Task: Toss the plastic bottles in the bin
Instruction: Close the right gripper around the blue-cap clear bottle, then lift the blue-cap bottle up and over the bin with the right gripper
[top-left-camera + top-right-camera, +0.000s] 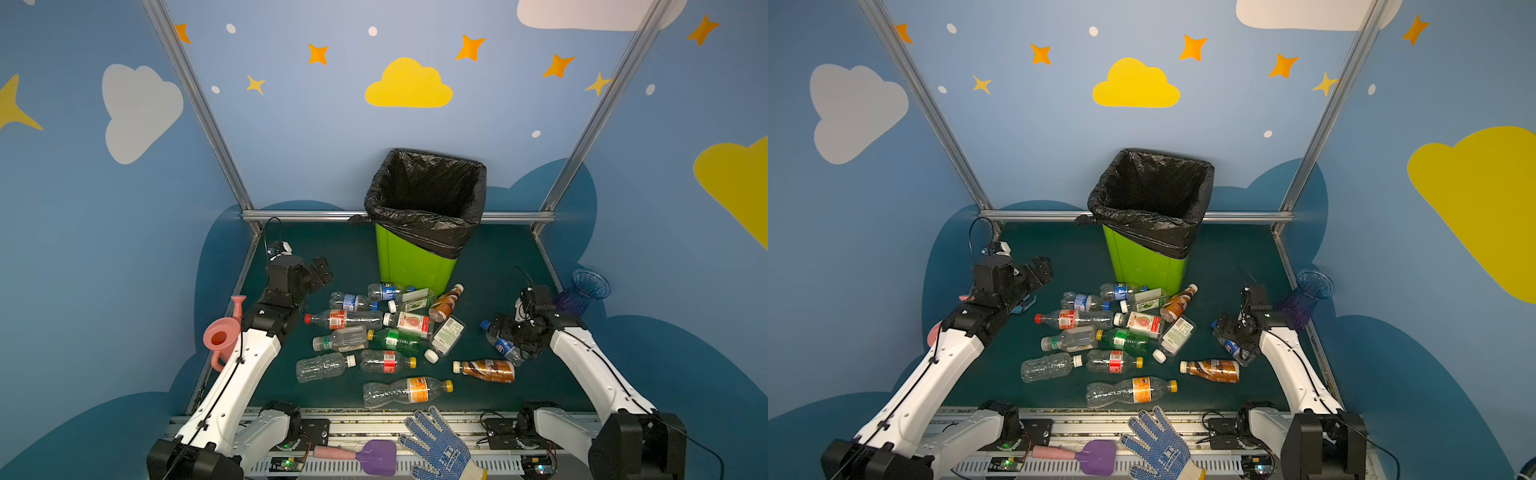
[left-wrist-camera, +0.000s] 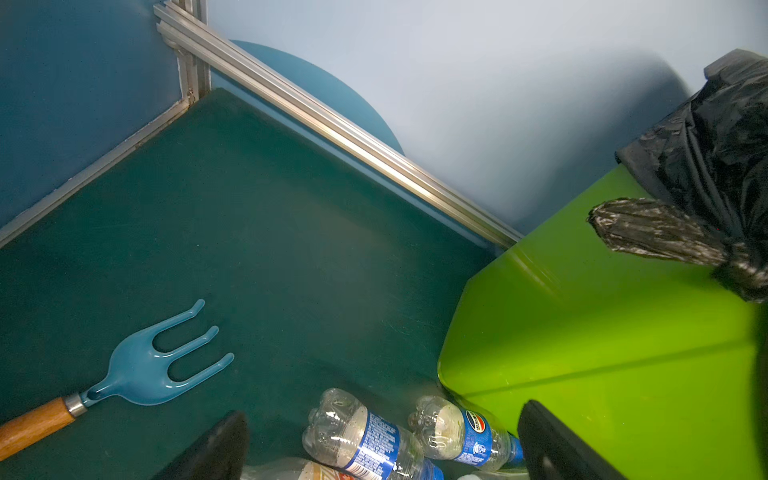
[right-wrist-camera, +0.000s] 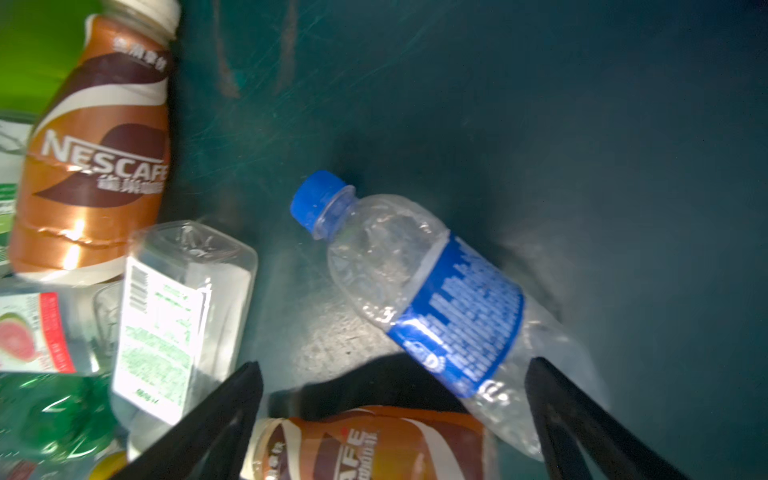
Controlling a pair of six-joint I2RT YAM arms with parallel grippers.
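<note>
Several plastic bottles (image 1: 384,332) (image 1: 1113,332) lie scattered on the dark green mat in front of the bin (image 1: 411,266) (image 1: 1142,268), a lime-green tub with a black bag over its rim. My left gripper (image 1: 322,270) (image 2: 382,432) hangs open left of the bin, above two clear blue-labelled bottles (image 2: 365,436), and holds nothing. On the right, my right gripper (image 1: 498,332) (image 3: 395,374) is open just over a clear bottle with a blue cap and blue label (image 3: 436,307) (image 1: 505,347). One finger is beside its base. A brown coffee bottle (image 3: 374,449) lies beneath the jaws.
A pink watering can (image 1: 222,338) stands by the left arm. A blue hand rake (image 2: 158,365) lies on the mat near it. A blue-purple vase (image 1: 586,291) sits at the right edge. A purple trowel (image 1: 374,457) and a dotted glove (image 1: 436,444) rest on the front rail.
</note>
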